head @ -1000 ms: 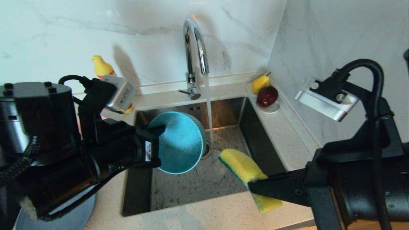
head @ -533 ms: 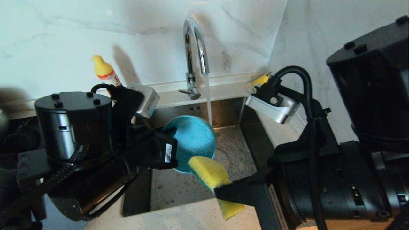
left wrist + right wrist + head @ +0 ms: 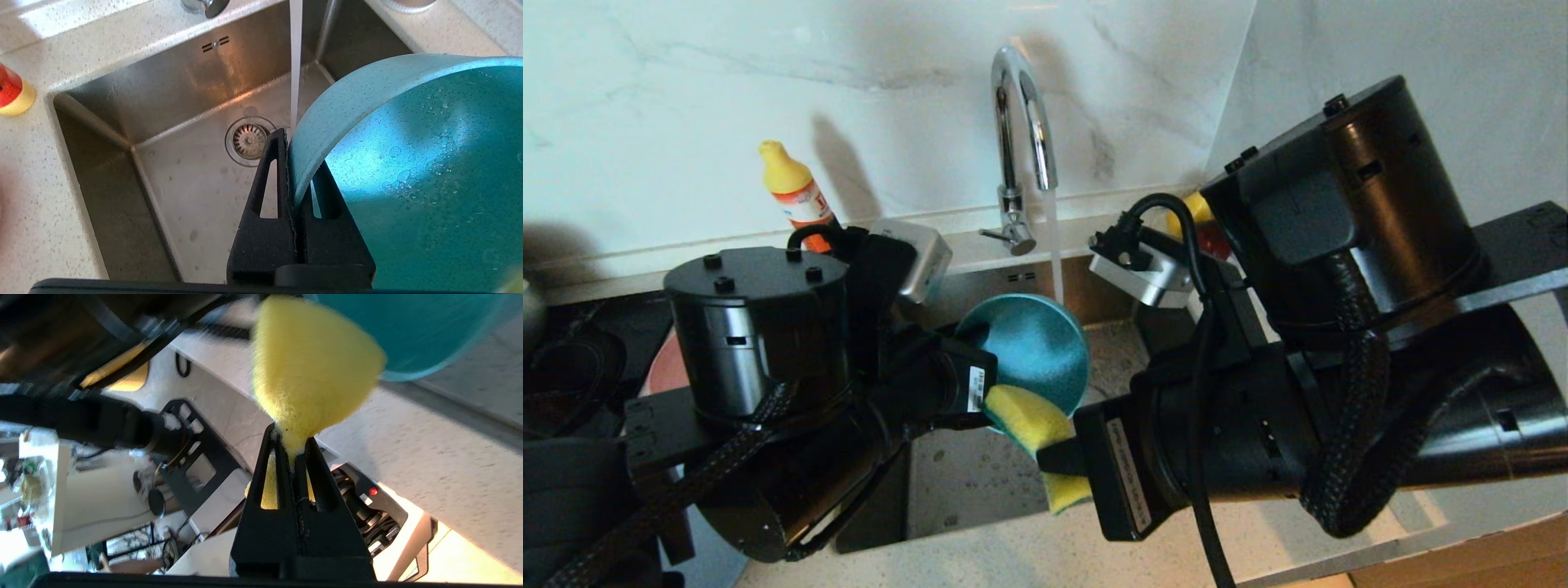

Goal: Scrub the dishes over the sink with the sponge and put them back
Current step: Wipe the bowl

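Note:
The teal bowl point(image 3: 1037, 347) hangs tilted over the sink point(image 3: 980, 482), its hollow facing me. My left gripper point(image 3: 294, 151) is shut on its rim, one finger inside and one outside; droplets dot the inside of the bowl point(image 3: 408, 163). The yellow sponge point(image 3: 1023, 415) with its green layer is pinched in my right gripper point(image 3: 1054, 461), which is shut on it. The sponge point(image 3: 310, 363) lies against the lower rim of the bowl point(image 3: 408, 330). A sliver of the pink plate point(image 3: 658, 367) shows behind my left arm.
Water runs from the chrome tap point(image 3: 1021, 122) in a thin stream point(image 3: 295, 61) just behind the bowl, toward the drain strainer point(image 3: 248, 140). A yellow-capped soap bottle point(image 3: 796, 192) stands at the back left. A pear point(image 3: 1188, 208) peeks out behind my right arm. The counter edge point(image 3: 980, 559) runs in front.
My right arm swung in from the right and brought the sponge up against the bowl. My left gripper carried the bowl right and back, close to the water stream.

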{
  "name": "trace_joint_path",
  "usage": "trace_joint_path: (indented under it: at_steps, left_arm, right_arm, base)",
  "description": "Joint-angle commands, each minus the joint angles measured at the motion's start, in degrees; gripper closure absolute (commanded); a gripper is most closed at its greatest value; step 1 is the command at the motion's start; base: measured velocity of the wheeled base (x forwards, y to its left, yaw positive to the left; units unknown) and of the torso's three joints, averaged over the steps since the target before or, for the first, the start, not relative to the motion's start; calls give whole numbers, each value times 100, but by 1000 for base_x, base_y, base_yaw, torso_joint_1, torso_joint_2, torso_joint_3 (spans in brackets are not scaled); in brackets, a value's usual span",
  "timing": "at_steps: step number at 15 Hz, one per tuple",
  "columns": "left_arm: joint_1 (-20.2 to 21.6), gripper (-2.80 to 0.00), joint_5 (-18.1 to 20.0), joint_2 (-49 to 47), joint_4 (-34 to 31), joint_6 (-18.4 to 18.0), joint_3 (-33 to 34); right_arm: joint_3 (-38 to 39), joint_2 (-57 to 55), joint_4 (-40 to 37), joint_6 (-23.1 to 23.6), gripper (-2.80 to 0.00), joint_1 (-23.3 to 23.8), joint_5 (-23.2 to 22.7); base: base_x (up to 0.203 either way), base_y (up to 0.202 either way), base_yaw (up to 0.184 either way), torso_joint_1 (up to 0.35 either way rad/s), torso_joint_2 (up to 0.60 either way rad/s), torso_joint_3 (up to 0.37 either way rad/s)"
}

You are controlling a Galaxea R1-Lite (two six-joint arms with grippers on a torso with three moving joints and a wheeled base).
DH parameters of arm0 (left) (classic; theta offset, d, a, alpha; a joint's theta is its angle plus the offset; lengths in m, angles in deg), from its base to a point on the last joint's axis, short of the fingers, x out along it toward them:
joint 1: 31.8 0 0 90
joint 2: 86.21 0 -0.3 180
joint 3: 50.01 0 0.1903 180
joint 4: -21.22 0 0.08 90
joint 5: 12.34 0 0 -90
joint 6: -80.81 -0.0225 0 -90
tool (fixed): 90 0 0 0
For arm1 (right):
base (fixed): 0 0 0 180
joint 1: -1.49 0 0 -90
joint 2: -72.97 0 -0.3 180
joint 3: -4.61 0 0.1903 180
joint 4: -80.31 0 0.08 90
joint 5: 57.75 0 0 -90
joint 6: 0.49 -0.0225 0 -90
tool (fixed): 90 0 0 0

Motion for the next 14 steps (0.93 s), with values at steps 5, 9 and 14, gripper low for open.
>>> trace_joint_path:
  at_steps: [5, 9, 14]
  left_arm:
    - [-23, 0, -14, 90, 40, 9, 47]
    - [-23, 0, -31, 100, 92, 0, 170]
    - [-98, 0, -180, 2, 391, -79, 209]
  right_arm:
    - [-287, -200, -63, -14, 0, 486, -170]
    - [-400, -157, -72, -93, 0, 544, -213]
    - [-574, -291, -146, -176, 0, 553, -309]
  base:
    - [0, 0, 0, 0, 0, 0]
    - [0, 0, 0, 0, 0, 0]
    - [0, 0, 0, 0, 0, 0]
